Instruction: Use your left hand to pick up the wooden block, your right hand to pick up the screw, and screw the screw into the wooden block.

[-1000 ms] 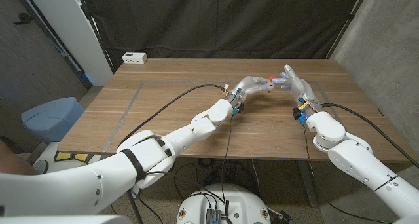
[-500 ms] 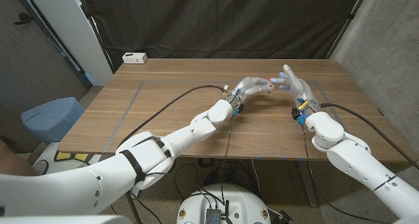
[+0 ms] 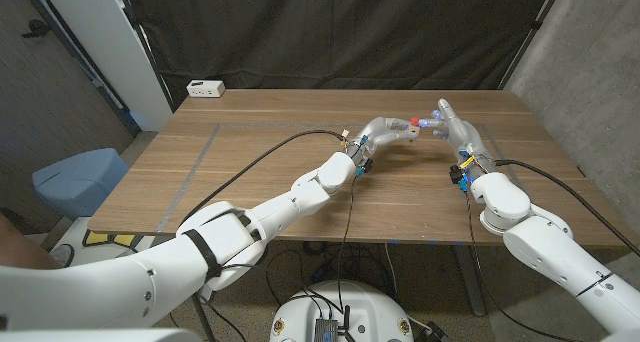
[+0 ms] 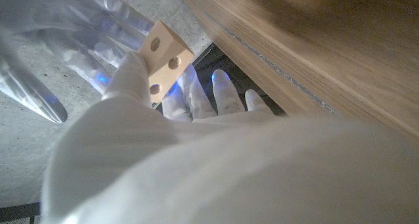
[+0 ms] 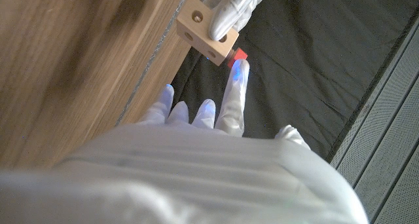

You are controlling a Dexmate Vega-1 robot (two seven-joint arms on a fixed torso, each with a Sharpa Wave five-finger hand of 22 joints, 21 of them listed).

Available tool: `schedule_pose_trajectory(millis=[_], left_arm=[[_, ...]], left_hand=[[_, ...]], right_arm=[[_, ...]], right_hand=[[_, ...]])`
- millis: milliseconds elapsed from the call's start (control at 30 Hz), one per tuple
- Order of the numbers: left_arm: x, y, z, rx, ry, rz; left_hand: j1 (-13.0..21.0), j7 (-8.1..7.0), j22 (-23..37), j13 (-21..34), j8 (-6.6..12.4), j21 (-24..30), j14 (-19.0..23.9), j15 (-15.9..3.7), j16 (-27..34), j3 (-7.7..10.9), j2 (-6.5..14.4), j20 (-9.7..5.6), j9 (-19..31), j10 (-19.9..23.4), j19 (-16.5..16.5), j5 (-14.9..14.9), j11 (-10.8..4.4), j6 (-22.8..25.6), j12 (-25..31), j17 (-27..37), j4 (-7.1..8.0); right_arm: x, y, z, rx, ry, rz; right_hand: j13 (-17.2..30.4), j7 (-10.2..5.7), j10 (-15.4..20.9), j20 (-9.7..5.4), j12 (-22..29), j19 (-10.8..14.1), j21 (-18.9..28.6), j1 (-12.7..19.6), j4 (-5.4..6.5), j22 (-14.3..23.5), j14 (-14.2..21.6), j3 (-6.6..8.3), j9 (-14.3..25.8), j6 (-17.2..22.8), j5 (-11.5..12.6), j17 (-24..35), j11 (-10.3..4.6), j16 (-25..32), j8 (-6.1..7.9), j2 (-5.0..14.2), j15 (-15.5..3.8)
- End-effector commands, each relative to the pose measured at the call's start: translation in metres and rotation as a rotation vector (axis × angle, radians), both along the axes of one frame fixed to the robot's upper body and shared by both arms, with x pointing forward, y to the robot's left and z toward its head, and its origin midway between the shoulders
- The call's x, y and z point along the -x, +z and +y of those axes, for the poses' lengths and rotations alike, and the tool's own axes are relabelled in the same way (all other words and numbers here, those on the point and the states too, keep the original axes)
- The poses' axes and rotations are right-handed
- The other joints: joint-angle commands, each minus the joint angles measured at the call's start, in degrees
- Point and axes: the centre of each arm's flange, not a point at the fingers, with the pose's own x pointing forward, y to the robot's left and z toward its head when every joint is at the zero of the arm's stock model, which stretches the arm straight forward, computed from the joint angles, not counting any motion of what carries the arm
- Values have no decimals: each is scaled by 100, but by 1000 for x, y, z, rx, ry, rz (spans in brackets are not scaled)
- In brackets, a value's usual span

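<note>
The wooden block (image 3: 409, 128) sits pinched in the fingers (image 4: 134, 73) of the left hand (image 3: 385, 132), held above the far half of the tabletop (image 3: 250, 172), toward two o'clock from the centre of the head view. In the left wrist view the pale cube shows three round holes on one face. Over the past second the right hand (image 3: 452, 125) has barely moved; its fingertips (image 5: 237, 76) meet the block, with the red-headed screw (image 5: 239, 54) pressed against the block's face. Whether those fingers actually grasp the screw cannot be told. By appearances, the screw has been brought to a hole and turning it in remains. A white box (image 3: 206, 88) rests at the tabletop's far left corner; no writing is legible anywhere.
</note>
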Motion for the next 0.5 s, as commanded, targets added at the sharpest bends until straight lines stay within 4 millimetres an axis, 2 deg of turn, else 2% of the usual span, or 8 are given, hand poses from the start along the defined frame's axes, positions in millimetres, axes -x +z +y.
schedule_pose_trajectory(millis=[33,167,500], left_arm=[[2,1,0,0,-2,-9],[3,1,0,-2,-3,-12],[4,1,1,-1,0,-15]], left_hand=[[199,140,22,94,55,16,64,-509,-28,205,388,5,10,90,56,32,-16,531,39,21,161],[198,141,22,94,53,16,67,-508,-29,208,386,2,10,91,56,33,-16,527,39,19,159],[192,149,22,90,49,16,68,-504,-27,209,390,7,10,86,57,33,-16,517,36,22,162]], right_arm=[[0,1,-6,0,-20,8],[-1,1,-6,1,-18,12],[-5,1,-7,5,-1,20]], right_hand=[[17,-62,-69,13,-40,32,-9,72,-31,23,-3,9,28,-194,12,15,57,-12,-73,-31,83],[20,-70,-172,24,-74,25,-13,71,-32,23,-38,3,40,-339,8,18,99,-28,-110,-45,119],[24,-97,-319,41,-93,-28,-28,51,-27,24,-124,-19,59,-661,-2,25,102,-54,-166,-78,165]])
